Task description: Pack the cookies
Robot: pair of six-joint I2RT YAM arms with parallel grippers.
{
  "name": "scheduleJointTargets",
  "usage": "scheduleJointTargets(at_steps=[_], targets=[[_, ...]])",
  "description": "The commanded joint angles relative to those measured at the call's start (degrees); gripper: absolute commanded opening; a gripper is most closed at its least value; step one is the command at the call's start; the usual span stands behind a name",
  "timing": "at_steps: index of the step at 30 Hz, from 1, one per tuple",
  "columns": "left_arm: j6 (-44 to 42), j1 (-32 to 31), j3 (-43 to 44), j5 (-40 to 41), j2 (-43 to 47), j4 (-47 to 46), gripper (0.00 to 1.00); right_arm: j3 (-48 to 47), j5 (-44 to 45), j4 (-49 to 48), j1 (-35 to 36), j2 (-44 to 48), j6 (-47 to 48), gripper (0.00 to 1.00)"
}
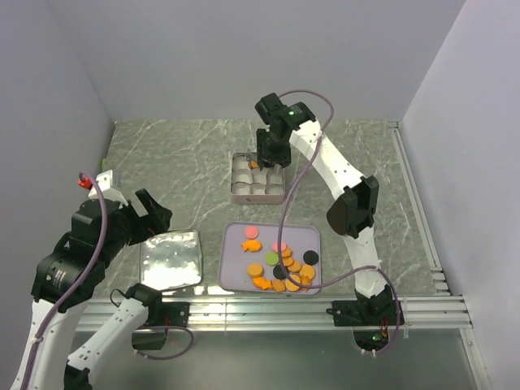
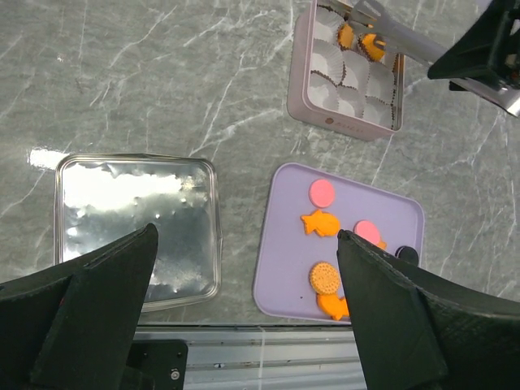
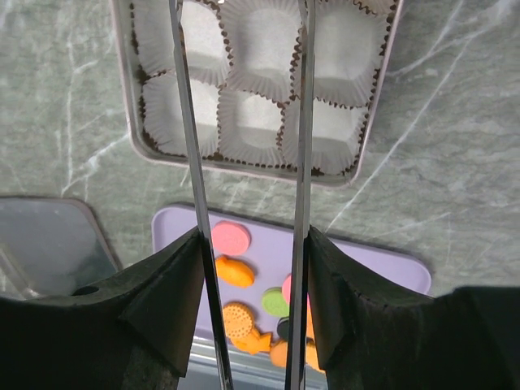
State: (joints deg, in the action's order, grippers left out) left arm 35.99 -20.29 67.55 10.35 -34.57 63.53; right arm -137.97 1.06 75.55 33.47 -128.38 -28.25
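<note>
The cookies (image 1: 280, 264) mostly sit in a loose heap on the purple tray (image 1: 236, 272). Orange rounds and fish shapes bunch toward its near right corner, with a couple of pinks, a green and some blacks mixed in, so that's basically the supply pile. Just past the tray's far edge is the square tin (image 1: 257, 197) full of white paper cups (image 3: 252, 122). The left wrist view shows two orange cookies (image 2: 347, 36) already lying in cups along the tin's side farthest from the tray. The right gripper (image 1: 272, 158) hangs directly above that same spot with its long thin fingers (image 3: 305, 81) pointing down into the tin. The jaws stand apart and nothing shows between them in its own wrist view, though the very tips run out of that view, so it looks empty-handed rather than carrying. It makes sense as a drop-off pose, since the narrow blades can reach into a single cup without crushing the paper. The left gripper (image 1: 150, 213) hovers off the tray's left side above the shiny tin lid (image 1: 171, 260), jaws spread wide on nothing, probably parked out of the way until the lid is needed. Judging by the pile, packing has barely started and most cups are bare.
</note>
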Motion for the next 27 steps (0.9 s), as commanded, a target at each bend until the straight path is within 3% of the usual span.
scheduleJointTargets(at_steps=[1, 5, 9, 19, 21, 23, 27], targets=[[1.4, -0.2, 0.7, 1.6, 1.1, -1.2, 0.99, -0.4, 1.0, 1.1, -0.3, 8.5, 0.2, 0.57], [3.6, -0.2, -0.9, 3.4, 2.4, -2.6, 0.99, 0.0, 1.5, 3.1, 0.8, 11.4, 0.3, 0.57], [4.6, -0.1, -3.0, 4.2, 3.5, -4.5, 0.90, 4.3, 4.3, 5.5, 5.1, 16.3, 0.4, 0.56], [4.4, -0.2, -8.7, 4.0, 1.6, -6.3, 0.79, 27.6, 7.3, 5.0, 19.2, 29.5, -6.1, 0.56], [5.1, -0.2, -9.0, 3.7, 1.3, -6.7, 0.80, 29.9, 7.3, 4.4, 20.8, 31.2, -7.3, 0.56], [6.0, -0.2, -9.1, 2.2, 1.2, -7.4, 0.89, 32.5, 7.8, 4.7, 23.0, 32.0, -8.7, 0.56], [5.6, -0.2, -9.8, -3.0, 0.4, -9.6, 0.90, 36.2, 8.6, 5.1, 25.5, 32.4, -10.8, 0.56]])
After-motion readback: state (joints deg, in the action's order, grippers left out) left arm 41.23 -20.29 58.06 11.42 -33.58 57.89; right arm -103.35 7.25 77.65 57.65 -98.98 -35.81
